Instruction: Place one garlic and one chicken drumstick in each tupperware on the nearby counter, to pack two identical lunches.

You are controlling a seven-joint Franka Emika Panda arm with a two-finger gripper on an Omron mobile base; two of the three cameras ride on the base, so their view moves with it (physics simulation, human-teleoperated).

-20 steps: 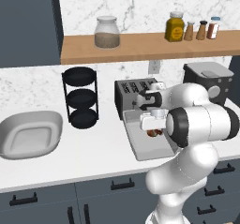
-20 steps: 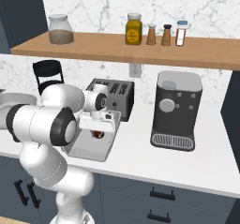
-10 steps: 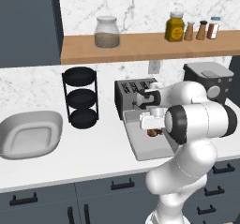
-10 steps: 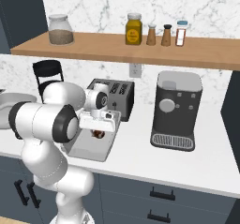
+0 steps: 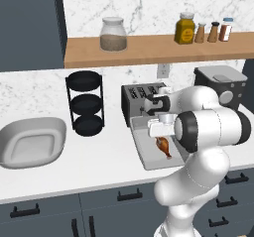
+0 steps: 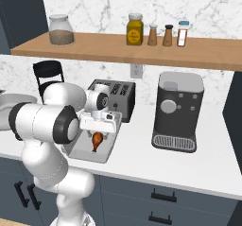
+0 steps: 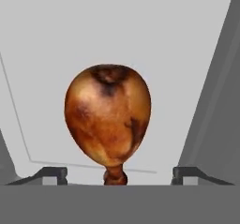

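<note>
My tool (image 7: 116, 174) has just spread, leaving the chicken drumstick (image 5: 162, 146) in the rectangular tupperware (image 5: 144, 155) before the toaster (image 5: 138, 96); garlic comes next

One chicken drumstick (image 5: 162, 146), two tupperware: tray (image 5: 144, 154) and dish (image 5: 31, 143).

A chicken drumstick (image 6: 97, 140) lies just under the white claw (image 6: 98, 130), in the grey rectangular tray (image 6: 105, 152) on the table (image 6: 189, 168).
</note>
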